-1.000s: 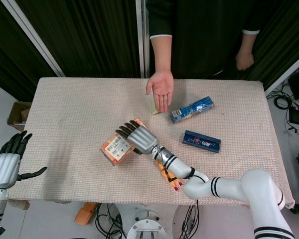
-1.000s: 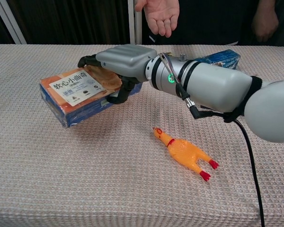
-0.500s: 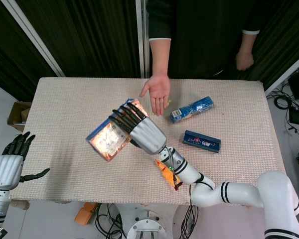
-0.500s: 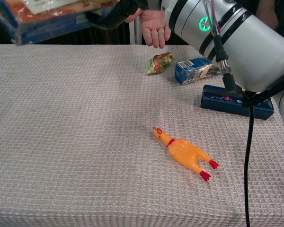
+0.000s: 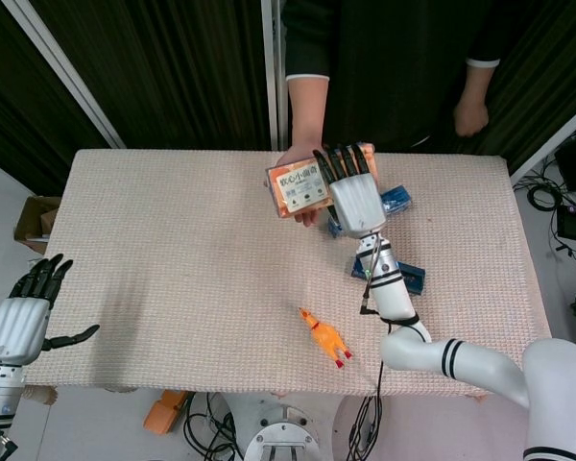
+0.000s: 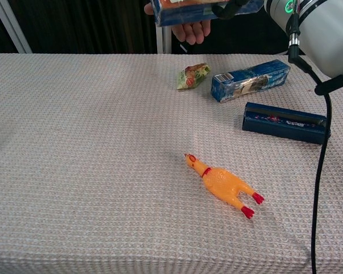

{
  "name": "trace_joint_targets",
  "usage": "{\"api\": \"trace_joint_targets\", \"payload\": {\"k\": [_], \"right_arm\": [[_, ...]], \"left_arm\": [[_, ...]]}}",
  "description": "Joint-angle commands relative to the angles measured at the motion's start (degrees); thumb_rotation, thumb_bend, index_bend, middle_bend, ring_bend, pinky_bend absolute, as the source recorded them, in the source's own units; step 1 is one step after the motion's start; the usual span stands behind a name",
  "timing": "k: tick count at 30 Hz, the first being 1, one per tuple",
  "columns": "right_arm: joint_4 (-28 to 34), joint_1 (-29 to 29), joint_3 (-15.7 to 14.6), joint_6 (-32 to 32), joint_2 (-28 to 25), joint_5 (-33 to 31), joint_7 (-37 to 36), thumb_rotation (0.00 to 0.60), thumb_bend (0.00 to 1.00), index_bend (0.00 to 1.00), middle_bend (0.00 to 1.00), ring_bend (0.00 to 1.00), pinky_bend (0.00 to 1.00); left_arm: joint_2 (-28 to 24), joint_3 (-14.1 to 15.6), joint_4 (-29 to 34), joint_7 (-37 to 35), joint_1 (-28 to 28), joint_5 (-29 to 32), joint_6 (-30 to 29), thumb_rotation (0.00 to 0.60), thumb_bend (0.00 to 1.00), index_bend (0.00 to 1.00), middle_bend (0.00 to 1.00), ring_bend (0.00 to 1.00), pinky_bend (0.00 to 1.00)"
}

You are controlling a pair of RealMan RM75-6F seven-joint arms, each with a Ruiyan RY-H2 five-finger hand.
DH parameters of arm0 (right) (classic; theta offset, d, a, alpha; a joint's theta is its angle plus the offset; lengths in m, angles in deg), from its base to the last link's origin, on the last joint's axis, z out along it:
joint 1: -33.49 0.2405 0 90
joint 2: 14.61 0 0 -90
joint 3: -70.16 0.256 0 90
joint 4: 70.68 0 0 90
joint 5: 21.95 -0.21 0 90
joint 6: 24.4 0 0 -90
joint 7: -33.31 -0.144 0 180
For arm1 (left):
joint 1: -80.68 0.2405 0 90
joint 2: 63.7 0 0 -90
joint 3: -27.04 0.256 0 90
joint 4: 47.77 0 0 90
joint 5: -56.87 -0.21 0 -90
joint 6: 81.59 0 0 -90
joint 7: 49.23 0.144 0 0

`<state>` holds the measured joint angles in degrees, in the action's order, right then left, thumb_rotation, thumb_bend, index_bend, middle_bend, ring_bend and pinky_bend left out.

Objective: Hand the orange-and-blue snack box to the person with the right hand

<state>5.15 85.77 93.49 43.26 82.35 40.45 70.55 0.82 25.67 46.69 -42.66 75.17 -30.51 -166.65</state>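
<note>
My right hand holds the orange-and-blue snack box up in the air at the far side of the table, fingers wrapped over its top. The box sits right above the person's open palm; I cannot tell if they touch. In the chest view only the box's blue side and a strip of its orange face show at the top edge, with the person's fingers just under it. My left hand hangs open beside the table's near left corner, holding nothing.
A yellow rubber chicken lies near the front edge. A light blue box, a dark blue box and a small green packet lie on the right half of the woven table mat. The person stands behind the far edge.
My right hand has carried the snack box up and to the far right, from over the table's middle to above the person's palm. The left hand has barely moved.
</note>
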Motion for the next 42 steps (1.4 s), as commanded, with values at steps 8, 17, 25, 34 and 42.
{"api": "trace_joint_targets", "payload": {"k": [8,17,25,34,42], "right_arm": [[-0.7,0.4,-0.4,-4.6,-1.4,-1.7,-4.4,0.600,0.13,0.00,0.03,0.00,0.00],[3.5,-1.4,-1.8,-1.4,-5.3,2.1,-6.2,0.600,0.03,0.00,0.00,0.00,0.00],[23.5,-15.3,-13.4,8.7,-23.9,18.0,-15.1,0.600,0.04,0.00,0.00,0.00,0.00],[12.4,-37.8,-29.8,23.7,-31.3,24.6,-34.4,0.600,0.05,0.00,0.00,0.00,0.00],[2.7,-48.0,-30.1,30.3,-26.5,22.3,-37.9,0.600,0.06,0.00,0.00,0.00,0.00]], "left_arm": [[-0.3,-0.2,0.1,-0.1,-0.2,0.3,0.3,0.322,0.02,0.06,0.03,0.04,0.19],[-0.2,-0.2,0.2,0.1,-0.2,0.1,0.0,0.321,0.02,0.06,0.03,0.04,0.19],[0.0,-0.2,0.4,0.1,-0.4,-0.1,0.2,0.324,0.02,0.06,0.03,0.04,0.19],[0.2,-0.5,1.9,2.9,-0.9,0.4,0.8,0.321,0.02,0.06,0.03,0.04,0.19],[1.0,-0.3,2.3,4.0,-0.8,-0.1,0.4,0.322,0.02,0.06,0.03,0.04,0.19]]}}
